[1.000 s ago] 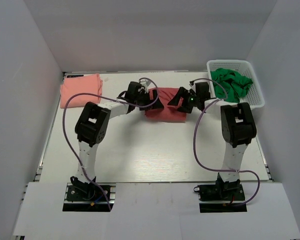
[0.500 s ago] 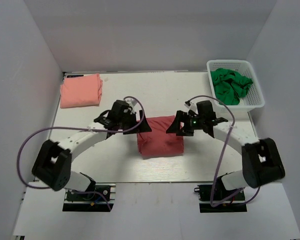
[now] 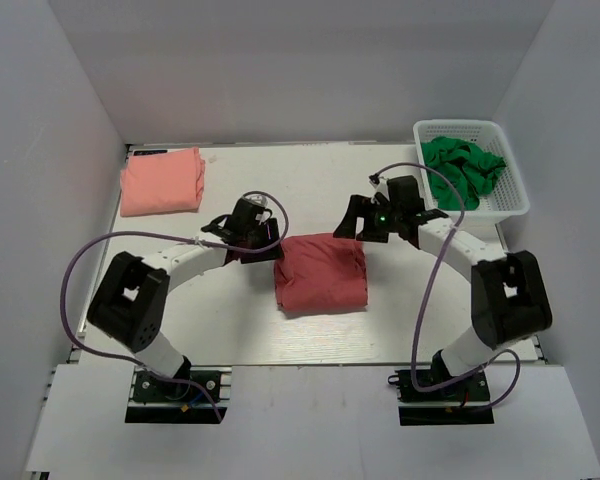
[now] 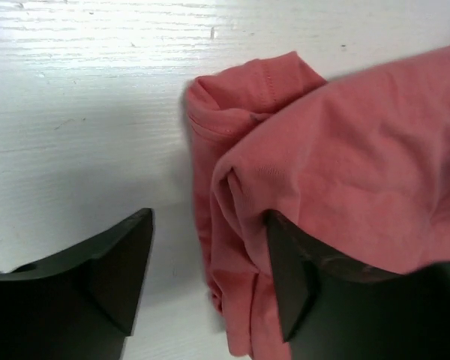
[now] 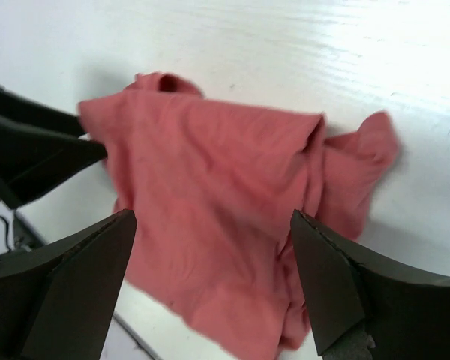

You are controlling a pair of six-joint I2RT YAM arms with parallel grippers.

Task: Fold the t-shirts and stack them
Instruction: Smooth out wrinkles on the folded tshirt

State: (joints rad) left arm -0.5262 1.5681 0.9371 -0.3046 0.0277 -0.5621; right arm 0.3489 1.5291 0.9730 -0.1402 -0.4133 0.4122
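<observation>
**A:** Start at the left. What is there?

**B:** The salmon-pink t-shirt (image 3: 161,181) lies folded flat at the far left corner of the counter (image 3: 240,330). Next come the left fingers (image 4: 112,277), spread apart and holding nothing. One is over bare counter, and the other sits at the edge of the brick-red t-shirt (image 3: 321,272), above the cloth.

**A:** Where is that shirt?

**B:** Mid-counter, between the two arms, folded into a puffy block. The right fingers (image 5: 337,292) hang over its far right corner, also wide open and empty. Further right stands a white basket (image 3: 510,165) of green cloth (image 3: 462,165).

**A:** What could go wrong?

**B:** I think the fold could spring open. The far edge is rumpled, with layers poking out. If the left arm withdraws with cloth snagged on that finger, or a later pinch takes only the top layer, the block would unroll on its way to the pink one.

**A:** Its long axis?

**B:** Nearly square, slightly longer left to right. The loose edges face away from the bases. I cannot tell where the neck is.
</observation>
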